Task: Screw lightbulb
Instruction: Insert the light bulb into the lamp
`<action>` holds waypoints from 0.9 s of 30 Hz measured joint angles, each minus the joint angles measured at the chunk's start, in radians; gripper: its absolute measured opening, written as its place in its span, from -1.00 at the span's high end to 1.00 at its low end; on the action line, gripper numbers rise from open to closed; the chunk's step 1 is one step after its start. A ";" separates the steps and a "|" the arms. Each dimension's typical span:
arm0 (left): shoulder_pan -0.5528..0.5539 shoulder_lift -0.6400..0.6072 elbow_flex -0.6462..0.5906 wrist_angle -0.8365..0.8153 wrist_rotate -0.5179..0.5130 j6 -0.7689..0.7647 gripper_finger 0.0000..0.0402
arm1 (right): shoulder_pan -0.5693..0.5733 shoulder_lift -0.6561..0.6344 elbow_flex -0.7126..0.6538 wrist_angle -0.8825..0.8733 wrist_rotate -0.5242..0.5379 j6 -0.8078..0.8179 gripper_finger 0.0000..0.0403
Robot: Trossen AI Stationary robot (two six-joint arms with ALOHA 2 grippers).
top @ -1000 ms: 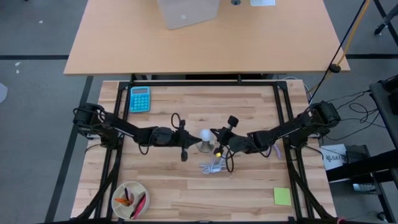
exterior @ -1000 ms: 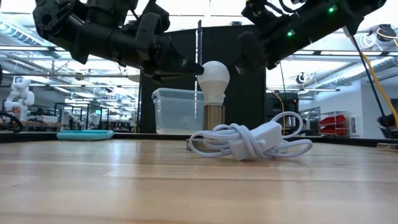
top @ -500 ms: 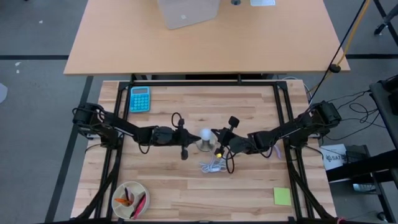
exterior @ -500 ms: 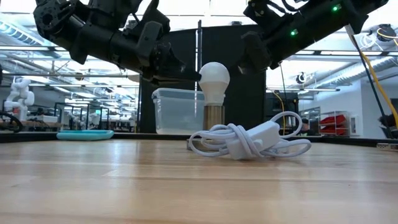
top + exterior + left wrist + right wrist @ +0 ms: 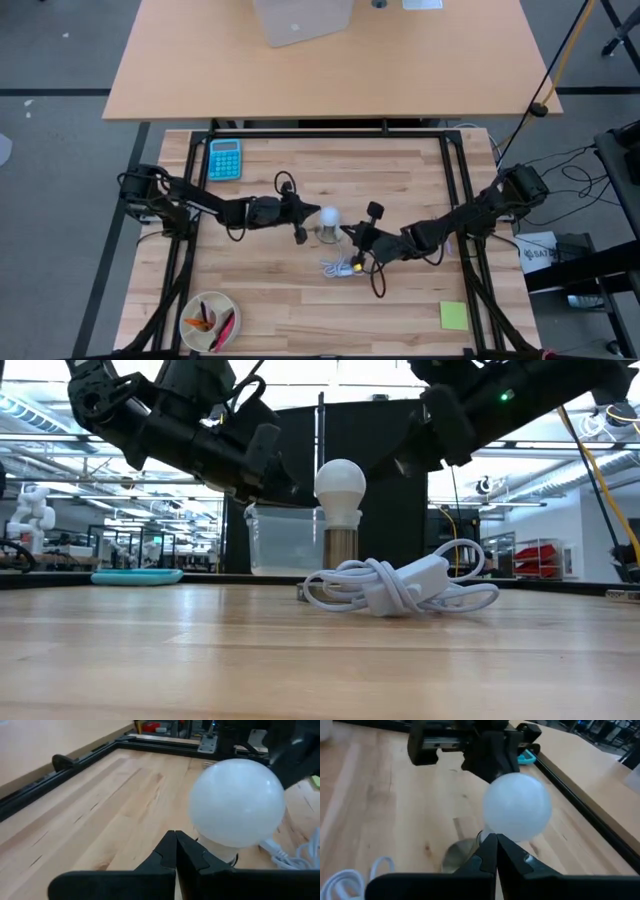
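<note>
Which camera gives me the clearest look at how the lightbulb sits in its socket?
The low view: the lightbulb shows side-on, upright on its socket. The high view shows only its globe from above; both wrist views show the globe, hiding the joint.

Left gripper [image 5: 307, 214], right gripper [image 5: 352, 236]: both closed, facing inward.

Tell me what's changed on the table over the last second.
The right gripper drew back from the small white pear-shaped lightbulb toward the table's front edge, over the white coiled cable. The left gripper shifted slightly away from that edge, staying beside the bulb. Both grippers stayed shut, holding nothing. Bulb, cable and teal calculator did not move.
</note>
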 joint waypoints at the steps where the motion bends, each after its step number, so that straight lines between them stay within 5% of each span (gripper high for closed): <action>1: 0.001 -0.001 0.000 0.000 0.000 0.000 1.00 | 0.000 0.000 0.000 -0.005 0.002 0.003 1.00; 11: -0.057 -0.090 0.001 -0.027 -0.030 0.070 1.00 | -0.049 0.000 0.000 -0.106 0.078 0.109 1.00; 27: -0.145 -0.100 0.001 -0.030 0.024 0.119 1.00 | -0.157 -0.001 0.000 0.052 -0.008 -0.098 1.00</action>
